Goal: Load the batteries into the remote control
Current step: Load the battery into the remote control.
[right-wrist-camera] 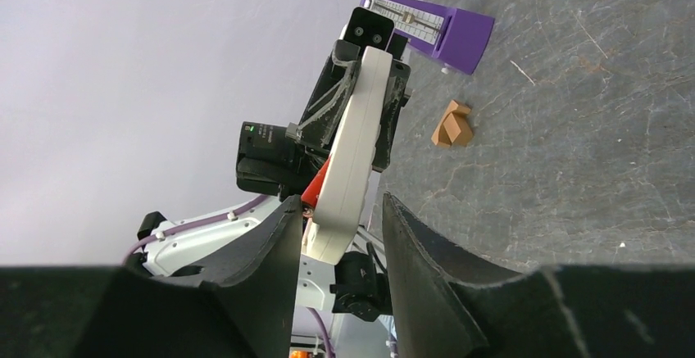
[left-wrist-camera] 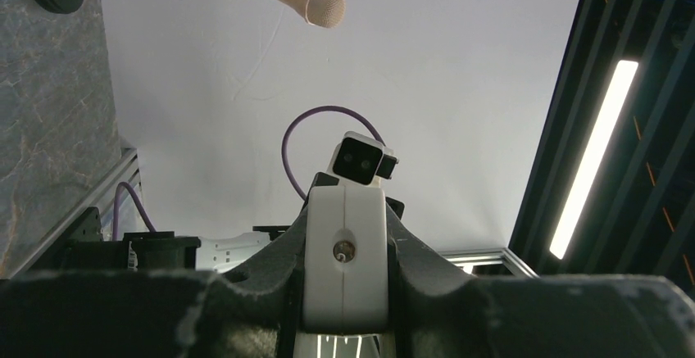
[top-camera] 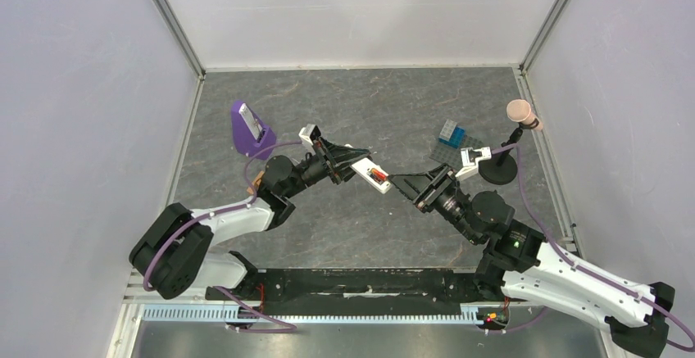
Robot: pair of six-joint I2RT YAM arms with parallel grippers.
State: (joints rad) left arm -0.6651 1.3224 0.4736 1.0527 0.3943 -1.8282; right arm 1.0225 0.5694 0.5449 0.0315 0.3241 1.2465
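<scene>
My left gripper [top-camera: 348, 164] is shut on the white remote control [top-camera: 370, 174] and holds it tilted above the table's middle. In the left wrist view the remote's end [left-wrist-camera: 345, 251] is clamped between the dark fingers [left-wrist-camera: 246, 292]. A red-orange battery [top-camera: 378, 177] lies in the remote's open compartment. It also shows in the right wrist view [right-wrist-camera: 316, 188]. My right gripper [top-camera: 403, 184] is open, its jaws standing on either side of the remote's near end [right-wrist-camera: 348, 161]. The left finger is close to the battery. I cannot make out the dark battery.
A purple wedge stand [top-camera: 248, 129] with a grey slab stands at the back left; it also shows in the right wrist view [right-wrist-camera: 438, 22]. A small brown block [right-wrist-camera: 452, 124] lies near it. A blue brick on a grey plate [top-camera: 450, 134] and a microphone stand [top-camera: 497, 168] are at the right.
</scene>
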